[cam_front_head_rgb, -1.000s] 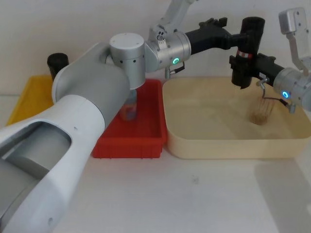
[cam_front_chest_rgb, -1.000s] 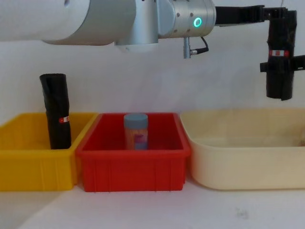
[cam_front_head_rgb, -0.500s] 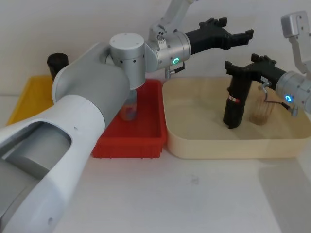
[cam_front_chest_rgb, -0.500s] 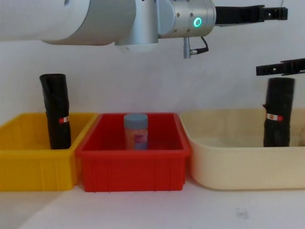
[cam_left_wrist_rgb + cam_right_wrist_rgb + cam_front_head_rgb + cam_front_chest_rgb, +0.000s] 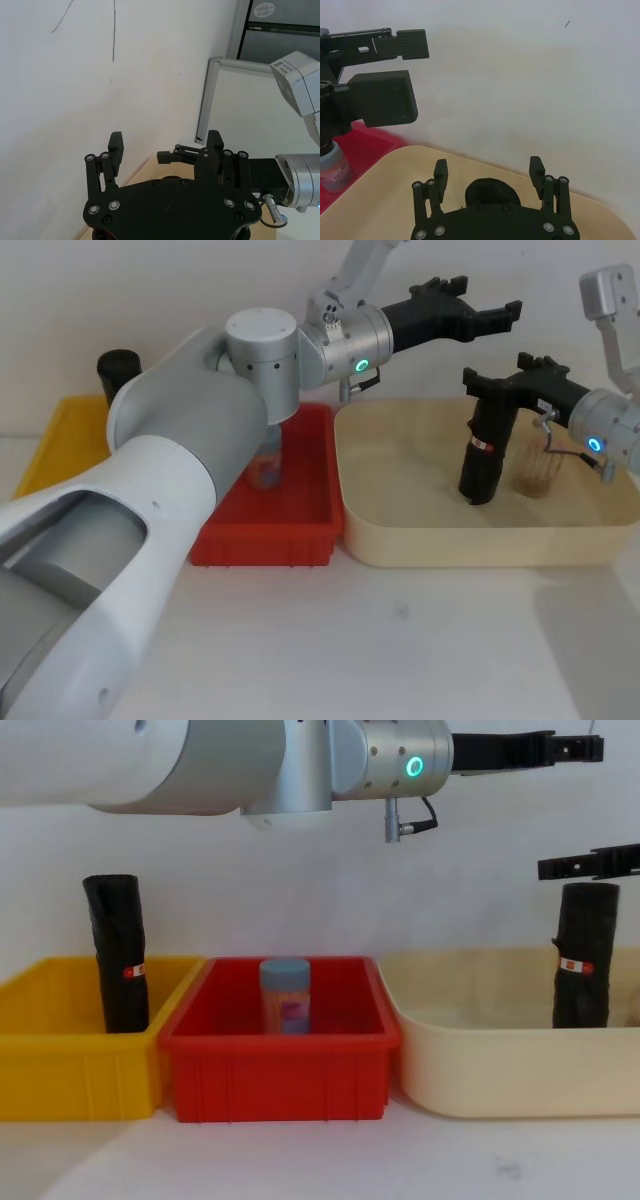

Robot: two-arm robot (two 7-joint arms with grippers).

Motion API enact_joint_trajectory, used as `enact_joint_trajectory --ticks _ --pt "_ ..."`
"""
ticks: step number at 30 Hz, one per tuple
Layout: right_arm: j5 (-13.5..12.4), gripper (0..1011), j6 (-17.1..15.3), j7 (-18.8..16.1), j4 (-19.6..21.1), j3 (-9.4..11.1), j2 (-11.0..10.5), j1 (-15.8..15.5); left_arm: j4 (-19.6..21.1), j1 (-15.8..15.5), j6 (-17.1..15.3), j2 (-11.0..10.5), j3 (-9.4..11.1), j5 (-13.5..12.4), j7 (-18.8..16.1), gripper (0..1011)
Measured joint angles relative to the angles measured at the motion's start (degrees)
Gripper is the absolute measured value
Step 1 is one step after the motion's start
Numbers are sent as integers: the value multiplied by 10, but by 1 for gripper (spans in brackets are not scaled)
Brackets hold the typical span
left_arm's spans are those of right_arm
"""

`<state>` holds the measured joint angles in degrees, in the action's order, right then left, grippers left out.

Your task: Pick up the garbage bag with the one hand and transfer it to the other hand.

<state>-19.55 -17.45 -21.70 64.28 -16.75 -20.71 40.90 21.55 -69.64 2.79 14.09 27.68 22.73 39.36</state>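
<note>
The left end effector (image 5: 492, 318), on the green-lit arm, hangs spread wide and empty above the cream tub (image 5: 400, 530). Below it the garbage bag (image 5: 482, 452) stands upright in that tub, with the right end effector (image 5: 508, 381) open just above its top, having already let go of it.

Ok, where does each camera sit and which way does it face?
Head: high, looking down at the tub; left arm large, left hand, right hand.
Chest: low, facing across at the red bin; left arm overhead.
Left wrist: behind the left hand, facing the right hand.
Right wrist: behind the right hand, facing down onto the bag.
Head and chest share the bag upright in the tub.
</note>
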Motion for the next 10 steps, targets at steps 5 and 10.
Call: enact_joint_trajectory --ticks 5,10 --pt "0 1001 0 -1 0 0 0 0 0 0 0 0 0 0 0 1001" --pt "0 1001 -1 -1 1 0 -1 -1 0 0 0 0 0 0 0 1001"
